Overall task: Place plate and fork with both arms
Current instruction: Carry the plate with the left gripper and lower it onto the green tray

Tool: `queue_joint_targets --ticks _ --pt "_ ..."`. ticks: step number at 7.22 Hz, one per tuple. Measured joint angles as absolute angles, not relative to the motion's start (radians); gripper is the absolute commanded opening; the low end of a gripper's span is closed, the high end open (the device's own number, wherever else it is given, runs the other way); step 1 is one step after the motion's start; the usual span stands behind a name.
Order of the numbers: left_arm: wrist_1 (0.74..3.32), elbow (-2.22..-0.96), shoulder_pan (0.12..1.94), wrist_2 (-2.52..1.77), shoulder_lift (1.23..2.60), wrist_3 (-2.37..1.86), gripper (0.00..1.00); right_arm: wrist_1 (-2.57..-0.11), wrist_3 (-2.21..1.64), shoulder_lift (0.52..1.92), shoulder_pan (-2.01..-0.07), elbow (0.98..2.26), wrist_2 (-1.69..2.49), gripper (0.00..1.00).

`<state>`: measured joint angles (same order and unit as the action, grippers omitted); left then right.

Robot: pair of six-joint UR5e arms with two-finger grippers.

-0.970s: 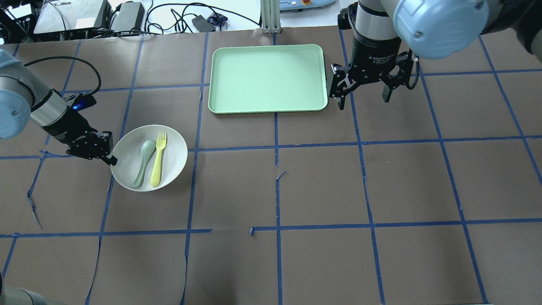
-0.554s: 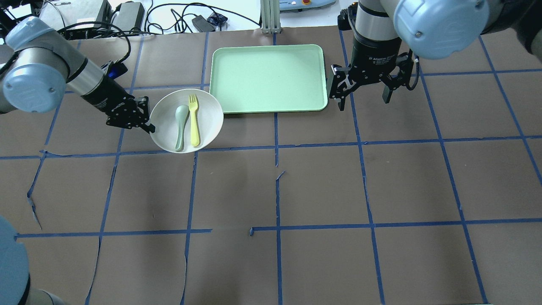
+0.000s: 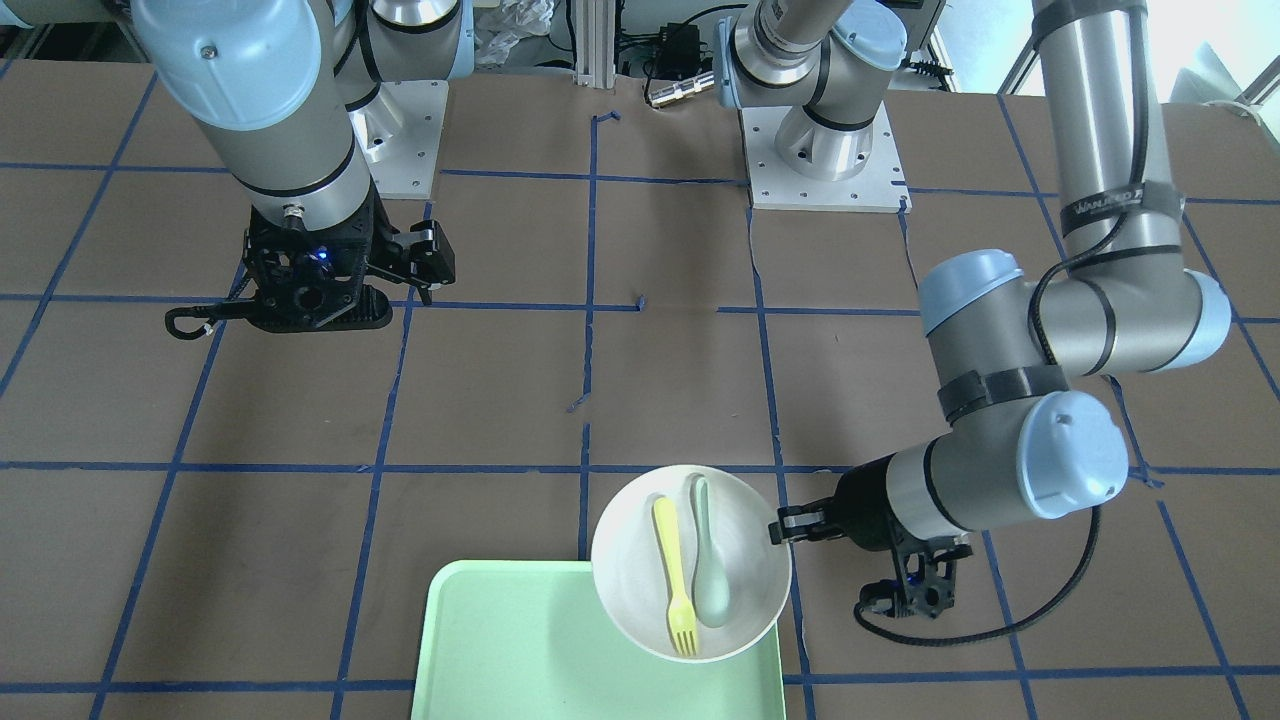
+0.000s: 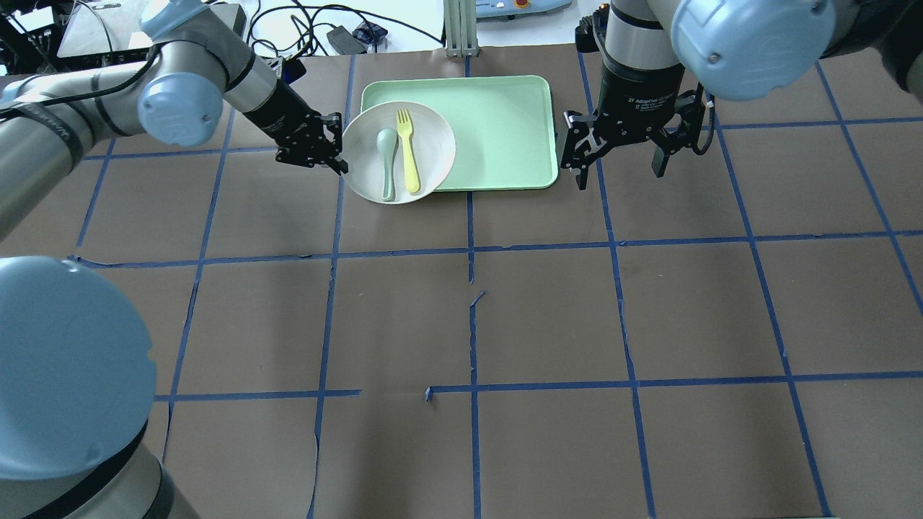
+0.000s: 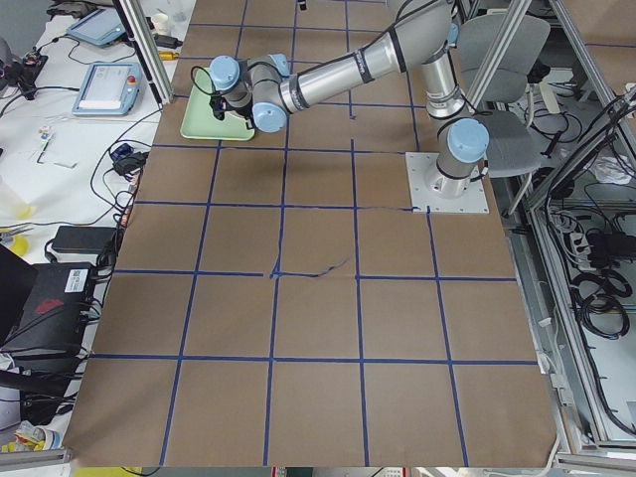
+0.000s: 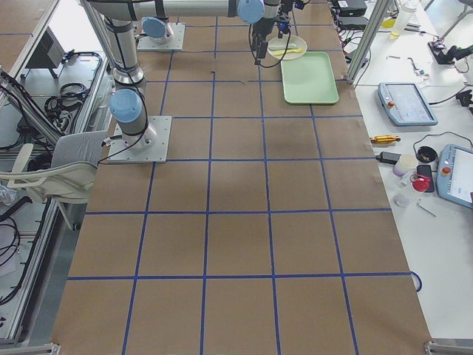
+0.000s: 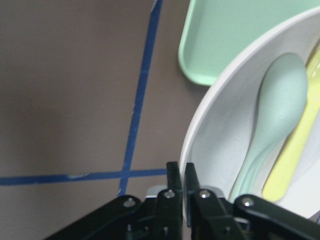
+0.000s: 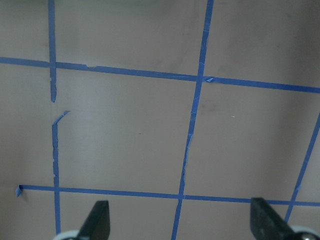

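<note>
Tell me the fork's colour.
Pale yellow; the fork shows best in the overhead exterior view.

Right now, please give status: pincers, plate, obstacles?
Left pincer shut on rim of round white plate. Right pincer open, empty, beside mint-green rectangular tray. Plate carries yellow plastic fork and grey-green spoon, partly over tray's corner.

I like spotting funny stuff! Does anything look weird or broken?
The plate sticks out past a corner of the green tray, its rim pinched by the left gripper. The blue tape on the brown table is torn near the middle.
</note>
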<state>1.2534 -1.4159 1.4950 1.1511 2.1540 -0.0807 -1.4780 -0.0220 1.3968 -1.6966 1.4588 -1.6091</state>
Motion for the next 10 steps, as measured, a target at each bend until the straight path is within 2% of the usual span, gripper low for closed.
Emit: queue_joint_targets --ticks 4,8,9,10 --pt "1.191 -1.168 1.589 1.120 2.372 -0.198 0.00 -1.478 -0.025 1.394 -1.697 1.459 -1.606 1.00" --pt "1.188 -1.110 1.608 1.128 2.444 -0.157 0.02 -1.486 -0.021 1.392 -1.697 1.459 -1.606 1.00" --pt "1.188 -1.110 1.609 1.130 2.445 -0.151 0.57 -1.489 -0.018 1.392 -1.697 1.459 -1.606 1.00" --pt "1.189 -1.111 1.610 1.132 2.442 -0.148 0.65 -1.491 -0.016 1.391 -1.697 1.459 -1.606 1.00"
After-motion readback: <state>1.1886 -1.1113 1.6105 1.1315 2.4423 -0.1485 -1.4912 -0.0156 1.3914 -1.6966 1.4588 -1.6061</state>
